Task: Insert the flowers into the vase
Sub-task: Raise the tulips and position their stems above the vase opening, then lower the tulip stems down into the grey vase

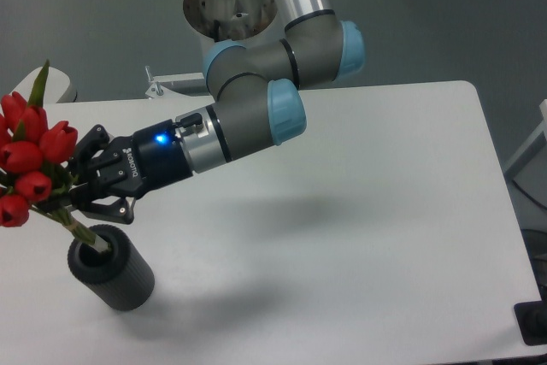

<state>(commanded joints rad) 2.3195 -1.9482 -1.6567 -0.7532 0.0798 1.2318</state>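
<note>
The flowers (30, 160), red tulip buds on green stems, lean out to the far left, partly cut off by the frame edge. My gripper (75, 196) is shut on their stems just below the buds. The stem ends hang over the mouth of the vase (111, 269), a dark ribbed cylinder standing at the front left of the white table (359, 237). The gripper hangs just above and left of the vase's rim.
The arm's base (229, 6) stands behind the table's far edge. A pale rounded object (53, 85) shows at the far left behind the table. The table's right edge runs near x 600.
</note>
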